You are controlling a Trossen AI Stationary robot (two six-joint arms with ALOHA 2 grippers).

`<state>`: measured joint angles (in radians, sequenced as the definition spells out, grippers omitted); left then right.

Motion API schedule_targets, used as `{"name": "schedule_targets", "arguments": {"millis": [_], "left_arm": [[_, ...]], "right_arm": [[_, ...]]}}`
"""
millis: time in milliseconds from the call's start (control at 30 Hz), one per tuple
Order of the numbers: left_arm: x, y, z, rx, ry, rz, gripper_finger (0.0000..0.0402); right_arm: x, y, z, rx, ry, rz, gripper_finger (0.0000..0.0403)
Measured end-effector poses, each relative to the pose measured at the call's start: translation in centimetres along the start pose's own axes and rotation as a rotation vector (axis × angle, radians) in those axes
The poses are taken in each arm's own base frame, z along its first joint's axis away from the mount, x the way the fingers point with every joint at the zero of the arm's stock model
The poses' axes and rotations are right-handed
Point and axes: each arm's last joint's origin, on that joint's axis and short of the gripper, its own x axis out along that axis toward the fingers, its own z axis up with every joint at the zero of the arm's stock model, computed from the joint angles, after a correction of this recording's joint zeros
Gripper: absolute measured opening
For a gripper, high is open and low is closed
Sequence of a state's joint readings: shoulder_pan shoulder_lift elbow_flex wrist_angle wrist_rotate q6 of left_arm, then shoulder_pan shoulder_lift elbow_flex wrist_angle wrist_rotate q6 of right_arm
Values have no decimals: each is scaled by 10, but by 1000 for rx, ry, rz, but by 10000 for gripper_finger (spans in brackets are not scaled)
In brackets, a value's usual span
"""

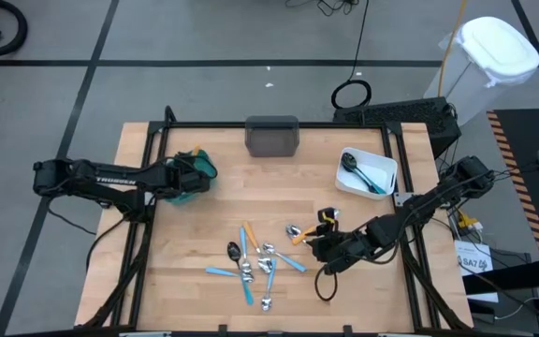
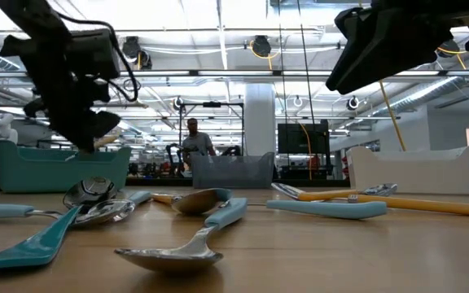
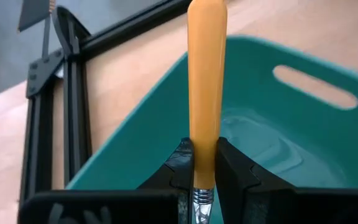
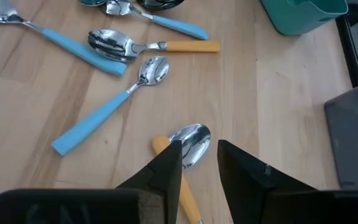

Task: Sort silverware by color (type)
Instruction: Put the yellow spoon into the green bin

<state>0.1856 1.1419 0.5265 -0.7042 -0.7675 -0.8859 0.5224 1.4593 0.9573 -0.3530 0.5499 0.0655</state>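
Left tool (image 3: 204, 180): clenched on orange-handled utensil (image 3: 206, 81), long axis pointing over the teal plastic bin (image 3: 291, 130), counter's 10 o'clock.
Right tool (image 4: 199, 163): parted, over orange-handled silver spoon (image 4: 190, 144).

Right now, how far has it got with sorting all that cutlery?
Early on. Done: the white bin holds a few dark-headed pieces. In hand: the left tool grips an orange-handled piece over the teal bin; the right tool hangs open over an orange-handled spoon. Left: a pile of blue- and orange-handled cutlery on the table. I cannot tell what the grey bin holds.
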Motion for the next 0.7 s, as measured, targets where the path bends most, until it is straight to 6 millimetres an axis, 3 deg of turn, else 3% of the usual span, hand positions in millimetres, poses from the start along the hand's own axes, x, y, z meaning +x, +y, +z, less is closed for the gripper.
{"name": "schedule_targets", "arguments": {"millis": [700], "left_arm": [[12, -2, -14, -37, 52, 29, 39]], "right_arm": [[3, -6, 0, 39, 6, -22, 98]]}}
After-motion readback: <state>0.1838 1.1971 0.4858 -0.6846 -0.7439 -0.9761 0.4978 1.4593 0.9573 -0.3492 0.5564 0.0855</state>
